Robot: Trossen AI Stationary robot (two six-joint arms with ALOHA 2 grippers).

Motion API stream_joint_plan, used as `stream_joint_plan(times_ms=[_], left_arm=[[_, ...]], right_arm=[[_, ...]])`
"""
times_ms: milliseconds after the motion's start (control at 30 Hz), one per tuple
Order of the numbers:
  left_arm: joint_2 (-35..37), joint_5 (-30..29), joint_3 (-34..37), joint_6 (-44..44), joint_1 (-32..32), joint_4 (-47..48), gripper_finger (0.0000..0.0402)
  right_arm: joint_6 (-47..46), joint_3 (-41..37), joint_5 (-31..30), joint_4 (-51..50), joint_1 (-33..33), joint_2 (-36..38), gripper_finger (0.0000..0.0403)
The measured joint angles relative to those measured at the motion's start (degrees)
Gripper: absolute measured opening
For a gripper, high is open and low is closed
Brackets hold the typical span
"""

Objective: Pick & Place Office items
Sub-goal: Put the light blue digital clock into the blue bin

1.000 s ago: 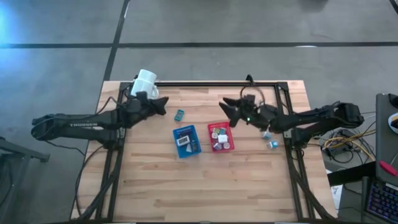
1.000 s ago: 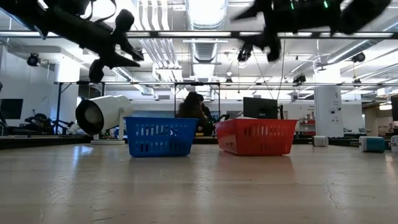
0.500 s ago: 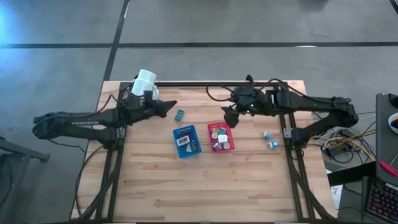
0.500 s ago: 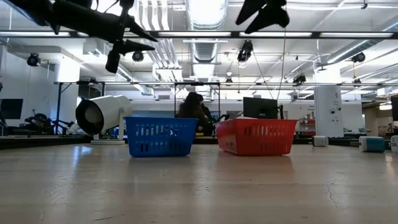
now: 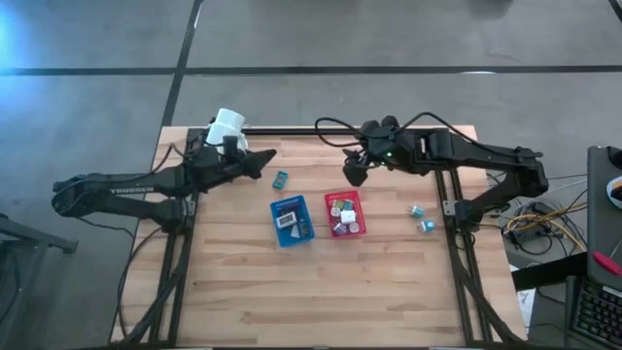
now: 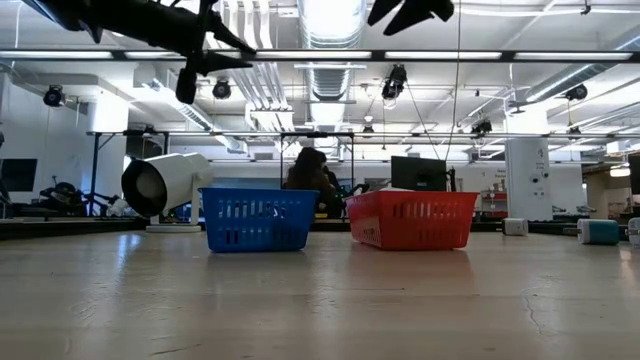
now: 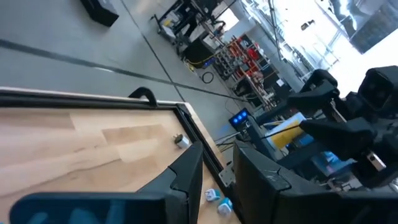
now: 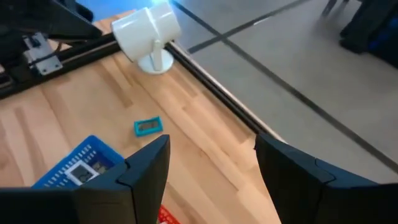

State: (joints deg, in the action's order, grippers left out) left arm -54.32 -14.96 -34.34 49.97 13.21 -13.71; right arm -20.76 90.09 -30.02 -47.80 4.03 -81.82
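A flat teal office item [image 5: 280, 178] lies alone on the wooden table [image 5: 311, 292], toward its far left part, near the white lamp-like cylinder that stands on a round base at the far left corner. The same teal piece [image 8: 148, 126] shows in the right wrist view, well apart from the cylinder [image 8: 148, 28]. Nearer the middle, the blue basket [image 5: 291, 220] holds a white piece and dark ones, and just to its right the red basket [image 5: 345, 214] holds several small white and pale pieces. Two small teal clip-like pieces [image 5: 421, 219] sit on the table's right side, near the frame rail.

The left gripper [image 5: 264, 160] hangs above the table between the cylinder and the lone teal piece, its fingers a narrow gap apart with nothing between them. The right gripper [image 5: 354, 173] hovers above the far edge of the red basket, fingers [image 8: 147, 163] spread wide and empty.

In the low view both baskets [image 6: 258, 219] stand side by side, and a person sits in the room beyond them.
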Motion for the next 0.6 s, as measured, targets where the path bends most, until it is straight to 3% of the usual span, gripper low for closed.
stream_joint_plan(times_ms=[300, 467, 600], left_arm=[[-0.65, 2.15, 0.44, 0.81, 0.53, -0.49, 0.0094], [-2.59, 11.37, -3.65, 1.03, 2.58, 19.83, 0.0094], [-6.47, 13.61, -10.39, -0.9, 3.81, 34.83, 0.0094]], right_arm=[[-0.11, -0.23, 2.97, 2.17, 0.04, -6.22, 0.0231], [-5.84, 0.57, 11.14, 1.3, 1.47, -9.73, 0.0231], [-6.12, 0.63, 12.96, 0.94, 2.05, -10.51, 0.0231]])
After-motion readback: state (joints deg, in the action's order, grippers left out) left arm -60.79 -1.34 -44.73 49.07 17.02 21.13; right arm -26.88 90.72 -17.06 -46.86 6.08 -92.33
